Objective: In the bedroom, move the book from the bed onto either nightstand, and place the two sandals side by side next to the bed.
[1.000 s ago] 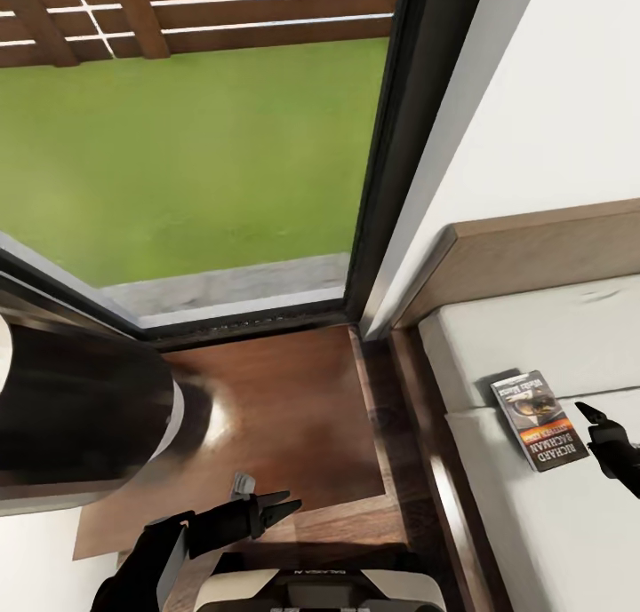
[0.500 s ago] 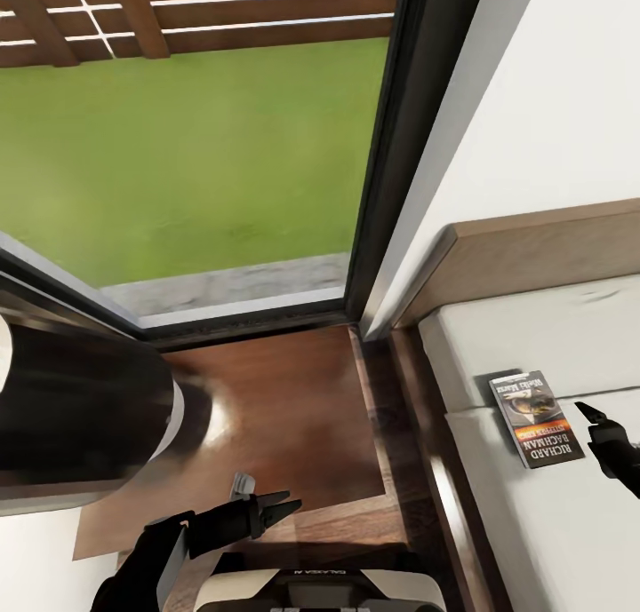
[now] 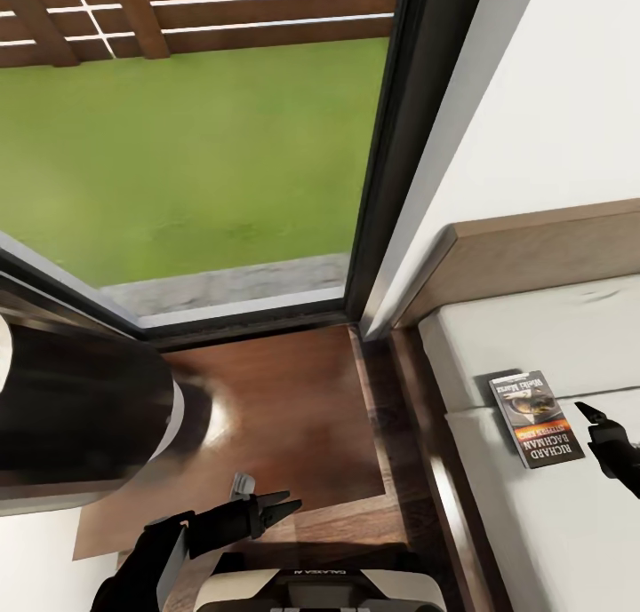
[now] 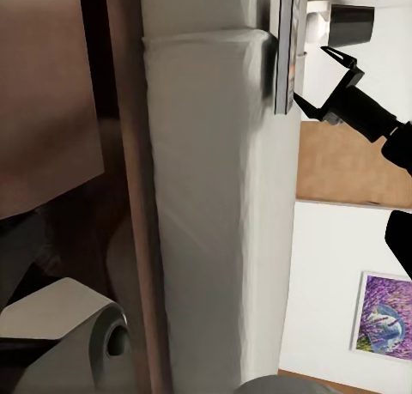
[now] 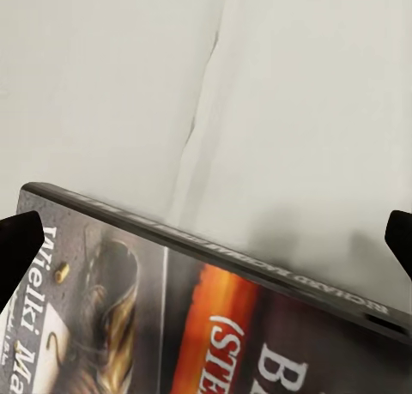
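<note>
A robot stands in the corner of a bedroom, looking down from its head camera. Ahead is a tall black-framed window (image 3: 391,150) with green grass and a slatted fence beyond. Below it is the dark wooden top of a nightstand (image 3: 284,417), set between the window wall and the bed (image 3: 498,266) on the right.

The book (image 3: 536,417) lies flat on the pale mattress (image 3: 533,523), close to the mattress's left edge and near the headboard. Its cover shows a dark photo, an orange band and the white name "RICHARD BACHMAN".

The right hand (image 3: 594,421) is at the right edge of the view, just beside the book's right side. Its wrist camera looks along the cover, with one dark fingertip (image 5: 19,239) showing at each side of the picture, so the fingers are spread wide with the book (image 5: 215,325) lying between them, not yet pinched.

The left hand (image 3: 277,509) hangs low over the near edge of the nightstand, fingers parted and holding nothing.

Judging progress: the task is at an early stage. The book is not yet lifted off the bed. Moving it across to the nightstand remains, and so does setting the two sandals side by side by the bed.
</note>
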Controlling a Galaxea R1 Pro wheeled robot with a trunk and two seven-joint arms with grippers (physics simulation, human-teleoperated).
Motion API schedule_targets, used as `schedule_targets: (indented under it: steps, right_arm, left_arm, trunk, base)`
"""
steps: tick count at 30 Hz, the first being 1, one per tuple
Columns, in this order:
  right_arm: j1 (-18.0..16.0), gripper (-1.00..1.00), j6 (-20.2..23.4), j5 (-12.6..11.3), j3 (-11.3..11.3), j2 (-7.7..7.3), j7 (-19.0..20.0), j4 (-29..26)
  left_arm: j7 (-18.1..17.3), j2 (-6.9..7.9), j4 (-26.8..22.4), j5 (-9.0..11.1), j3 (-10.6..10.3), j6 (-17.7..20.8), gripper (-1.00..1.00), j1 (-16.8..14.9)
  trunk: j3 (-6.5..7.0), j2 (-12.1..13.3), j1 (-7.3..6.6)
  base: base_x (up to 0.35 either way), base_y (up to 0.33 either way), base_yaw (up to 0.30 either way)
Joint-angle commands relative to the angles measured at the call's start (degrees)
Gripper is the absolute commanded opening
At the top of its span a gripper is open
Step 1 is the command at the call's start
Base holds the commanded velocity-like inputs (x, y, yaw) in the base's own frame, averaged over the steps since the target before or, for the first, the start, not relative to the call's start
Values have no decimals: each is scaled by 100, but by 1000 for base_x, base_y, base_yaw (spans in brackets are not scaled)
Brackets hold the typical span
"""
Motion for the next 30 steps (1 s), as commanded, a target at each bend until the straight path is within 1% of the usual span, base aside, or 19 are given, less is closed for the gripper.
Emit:
schedule_targets:
  steps: [1,30]
  right_arm:
    - [-3,100,36,-24,-15,1,11,1]
    - [-3,100,36,-24,-15,1,10,7]
  left_arm:
    - [-27,-6,-2,-8,22,60,100,-2]
    - [-27,-6,-2,-8,22,60,100,-2]
  trunk:
    - [-2,-2,0]
    - [-2,-2,0]
  base:
    - [0,0,0]
    - [0,0,0]
